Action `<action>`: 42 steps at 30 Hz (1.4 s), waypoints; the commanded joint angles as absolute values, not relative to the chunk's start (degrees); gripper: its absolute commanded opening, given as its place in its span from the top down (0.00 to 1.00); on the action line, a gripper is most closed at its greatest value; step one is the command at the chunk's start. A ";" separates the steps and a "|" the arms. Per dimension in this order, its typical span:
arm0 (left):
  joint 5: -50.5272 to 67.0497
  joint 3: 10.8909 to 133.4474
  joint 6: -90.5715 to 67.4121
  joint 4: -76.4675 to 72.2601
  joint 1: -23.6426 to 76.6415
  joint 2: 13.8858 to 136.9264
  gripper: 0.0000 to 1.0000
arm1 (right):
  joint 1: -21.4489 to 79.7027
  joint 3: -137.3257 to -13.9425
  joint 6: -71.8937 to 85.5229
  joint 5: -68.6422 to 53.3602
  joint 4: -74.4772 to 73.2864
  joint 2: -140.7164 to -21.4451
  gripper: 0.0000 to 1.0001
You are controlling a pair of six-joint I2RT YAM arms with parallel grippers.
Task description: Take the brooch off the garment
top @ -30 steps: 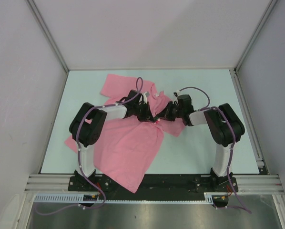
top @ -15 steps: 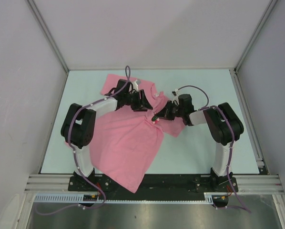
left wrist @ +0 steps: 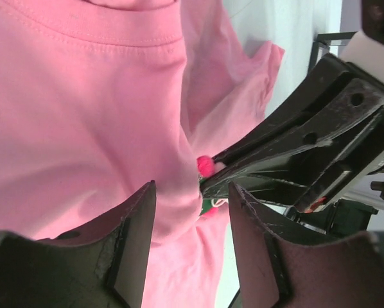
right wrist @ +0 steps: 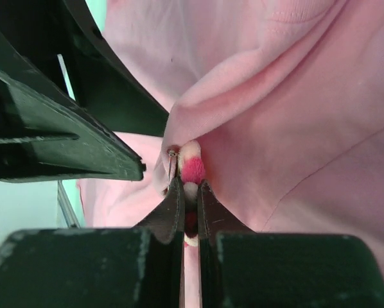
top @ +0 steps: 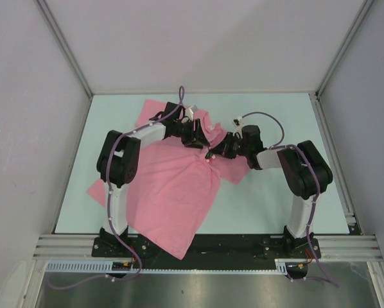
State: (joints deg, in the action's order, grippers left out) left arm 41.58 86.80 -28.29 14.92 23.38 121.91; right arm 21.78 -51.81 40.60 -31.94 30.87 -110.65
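So the interesting bit here is the left arm. A second ago the left fingers (left wrist: 134, 244) were shut and sitting right up against the right ones in the middle of the big pink short-sleeved T-shirt (top: 173, 192). Then they let go, swung off toward the far-left sleeve, and now they've come back in close. They're apart at the moment. In the left wrist view they straddle a soft fold of pink cloth without pinching it, as far as I can tell.

The right fingers (right wrist: 173, 205) haven't budged: pressed together on the small brooch with green, red and white pieces, same spot as before. The brooch sits on the shirt a bit below the collar, roughly mid-table (top: 269, 199) between the two arms. The cloth is tented up into a little peak where the brooch is being held. What looks like its thin metal pin (right wrist: 171, 163) goes into that fold, so I'd say it's not out of the fabric yet.

My read: the left arm dropped its hold on the shirt to get a better one, closer to the brooch. If so, the next thing it needs is a firm pinch on the cloth right beside the brooch, so the right arm can pull against something. Otherwise the whole shirt just lifts along with it.
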 commanded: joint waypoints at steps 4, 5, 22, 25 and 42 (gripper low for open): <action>45.44 86.93 -28.82 10.91 23.91 121.38 0.46 | 21.62 -48.87 41.92 -21.90 31.20 -103.89 1.00; 45.96 86.58 -29.61 10.29 23.99 121.46 0.46 | 21.62 -48.17 42.53 -21.45 32.68 -103.71 1.00; 51.24 85.17 -32.78 5.01 24.79 124.81 0.49 | 21.71 -42.54 45.96 -18.19 43.59 -101.78 1.00; 50.02 84.29 -32.70 5.27 24.70 123.23 0.50 | 21.71 -42.54 46.32 -19.07 44.65 -102.21 1.00; 55.81 77.08 -44.73 -11.51 23.73 123.40 0.63 | 21.36 -41.75 49.30 -22.76 49.74 -105.64 1.00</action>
State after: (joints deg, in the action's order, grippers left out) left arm 51.86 78.06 -40.91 -5.67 23.53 124.92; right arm 21.61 -41.23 47.31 -20.93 42.26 -104.62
